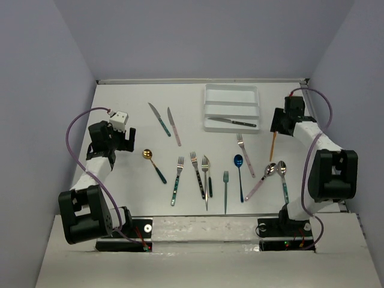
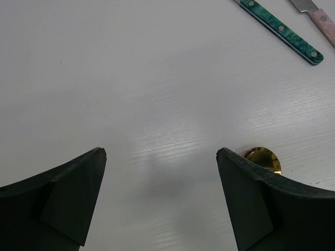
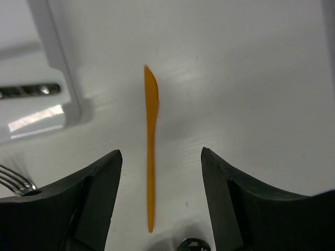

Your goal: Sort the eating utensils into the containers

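White plastic cutlery tray [image 1: 231,87] is holding only one black-handled silver knife [image 1: 233,122], in its nearest compartment; the remaining forks, spoons and knives [image 1: 206,180] are lying loose on the white worktop [image 1: 138,192]. Left wrist: the left hand [image 2: 161,152] is hovering wide open, empty, beside a gold spoon [image 2: 263,159]. Right wrist: the right hand [image 3: 160,153], also wide, is straddling a slim orange knife [image 3: 151,146], not gripping it.

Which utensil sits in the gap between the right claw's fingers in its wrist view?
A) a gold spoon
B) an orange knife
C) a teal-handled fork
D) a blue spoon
B: the right wrist view shows the orange knife lying lengthwise in the gap of the open right claw, with neither finger touching it.
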Controlling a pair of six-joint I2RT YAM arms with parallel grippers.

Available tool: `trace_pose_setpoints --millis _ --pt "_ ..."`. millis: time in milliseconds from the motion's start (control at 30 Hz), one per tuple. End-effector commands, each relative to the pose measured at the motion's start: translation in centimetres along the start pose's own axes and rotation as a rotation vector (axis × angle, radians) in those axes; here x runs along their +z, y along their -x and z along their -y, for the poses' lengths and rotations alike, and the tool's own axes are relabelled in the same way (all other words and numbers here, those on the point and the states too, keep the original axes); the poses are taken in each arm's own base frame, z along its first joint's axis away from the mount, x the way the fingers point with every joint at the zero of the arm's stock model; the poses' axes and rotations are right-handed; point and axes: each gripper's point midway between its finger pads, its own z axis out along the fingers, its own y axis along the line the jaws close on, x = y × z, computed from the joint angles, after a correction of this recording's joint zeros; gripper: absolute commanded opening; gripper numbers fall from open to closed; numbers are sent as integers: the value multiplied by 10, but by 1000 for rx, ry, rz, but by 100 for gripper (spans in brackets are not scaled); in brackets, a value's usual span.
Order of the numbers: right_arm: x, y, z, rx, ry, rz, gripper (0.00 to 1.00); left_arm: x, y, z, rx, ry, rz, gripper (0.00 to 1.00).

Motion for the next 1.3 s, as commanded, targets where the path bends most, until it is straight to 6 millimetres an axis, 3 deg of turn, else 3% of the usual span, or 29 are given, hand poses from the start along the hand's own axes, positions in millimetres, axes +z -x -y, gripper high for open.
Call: trace_pose_setpoints --millis 0,133,400,533,667,700,733,867,967,1033,1067,1100,1167,1233,1267 --pt "11 -92 -7 214 4 -295 66 -7 12 7 38 -23 55 99" --pt "21 -105 -17 215 40 -374 52 -10 13 8 46 -26 67 99" --pt "38 -129 3 149 -89 -467 46 -12 15 7 53 -16 79 99" --pt "42 -131 8 129 -117 -479 39 -12 15 5 53 -5 79 99" --pt "47 -131 16 102 -160 -478 21 -12 15 5 54 -5 78 99" --pt "48 -132 18 89 -170 -482 14 -12 15 5 54 -5 78 99" --pt "50 -131 18 86 -170 -480 0 -12 16 5 54 -5 80 99" --pt "54 -123 17 79 -166 -460 0 -12 16 4 55 -2 79 99" --pt "51 -90 28 63 -219 -363 0 -12 15 4 55 -2 78 99" --pt "40 -46 31 53 -212 -234 0 -11 15 5 55 -4 78 99" --pt "26 -13 32 39 -195 -140 0 -11 15 5 55 -4 78 99" --pt "27 -8 32 44 -193 -120 0 -11 15 4 55 -2 78 99" --pt "1 50 31 -3 -202 66 0 -10 14 5 53 -5 75 99" --pt "-20 87 32 -110 -226 170 0 -10 13 4 51 -2 69 99" --pt "-31 115 17 -147 -196 251 0 -10 13 3 50 1 69 99"
